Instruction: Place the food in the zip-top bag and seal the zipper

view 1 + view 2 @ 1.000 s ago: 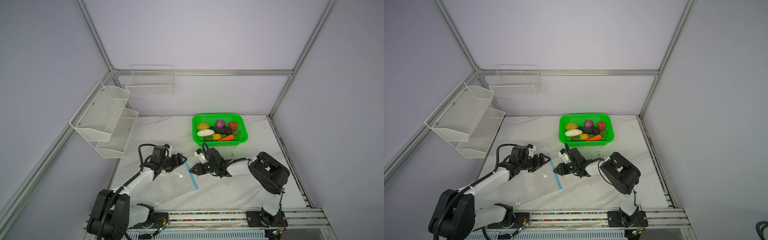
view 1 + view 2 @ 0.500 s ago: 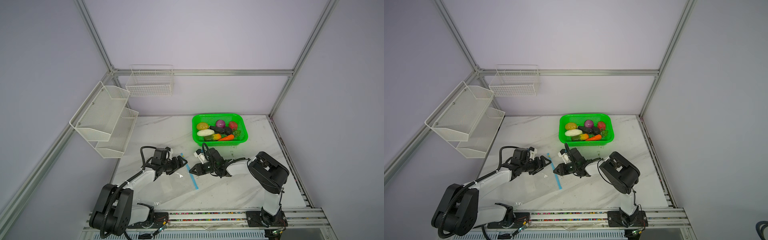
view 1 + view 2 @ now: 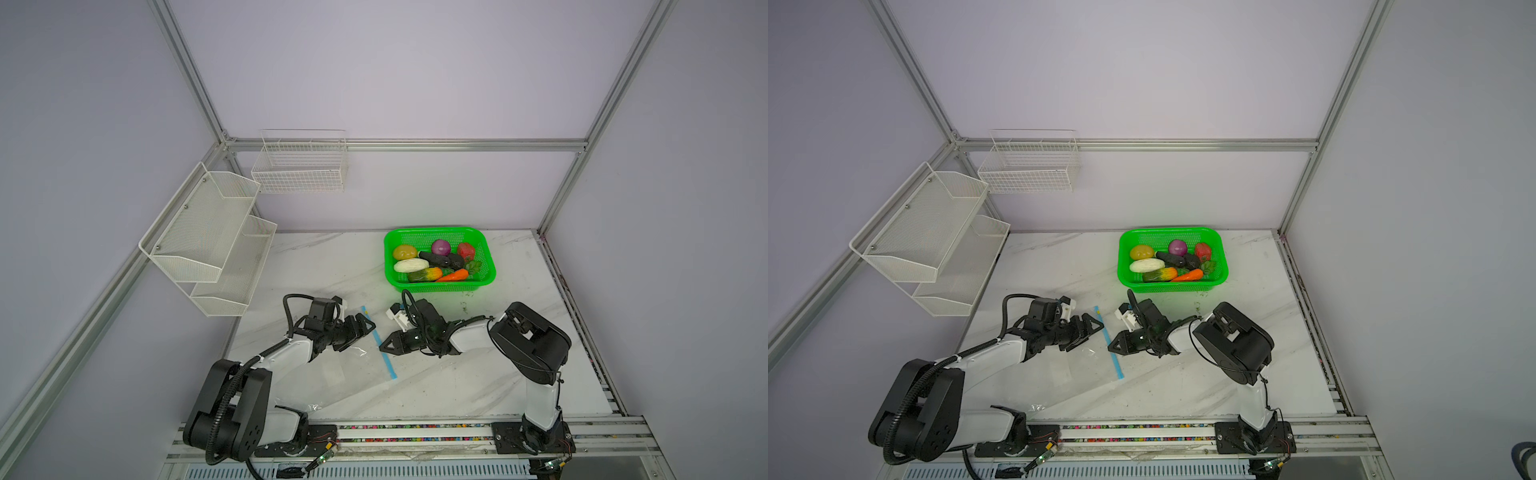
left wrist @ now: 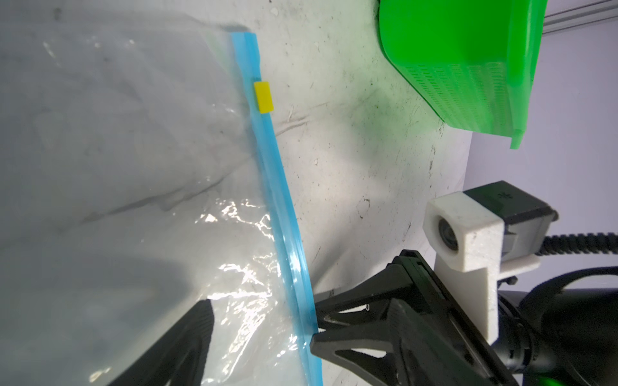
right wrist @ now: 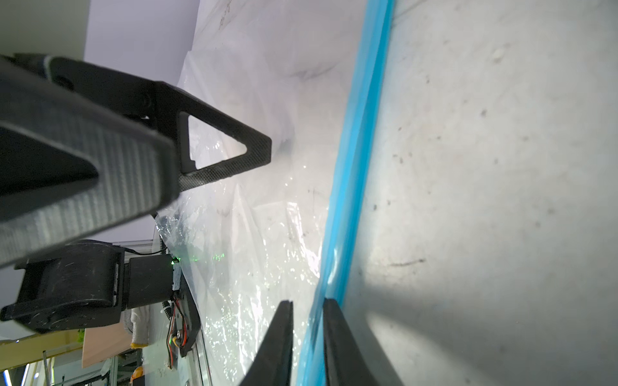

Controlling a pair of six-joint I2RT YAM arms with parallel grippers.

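The food (image 3: 436,262) lies in a green basket (image 3: 434,230) at the back of the table: onion, potato, eggplant, carrot and others. In both top views the clear zip-top bag (image 3: 332,374) lies flat between my arms, its blue zipper (image 3: 388,365) along the right edge. The yellow slider (image 4: 263,97) sits near the zipper's far end. My left gripper (image 3: 361,332) hangs open over the bag, one of its fingers (image 4: 200,334) above the plastic. My right gripper (image 5: 306,302) straddles the zipper (image 5: 347,167); the jaws stand narrow with a small gap, and one finger touches the strip.
White mesh shelves (image 3: 208,237) hang on the left wall and a wire basket (image 3: 299,166) on the back wall. A metal rail (image 3: 415,432) with both arm bases runs along the table's front edge. The green basket (image 4: 468,67) stands just beyond the zipper's far end.
My left arm has sunk lower and its gripper has edged nearer the zipper. My right gripper stays at the zipper with its jaws drawn closer together.
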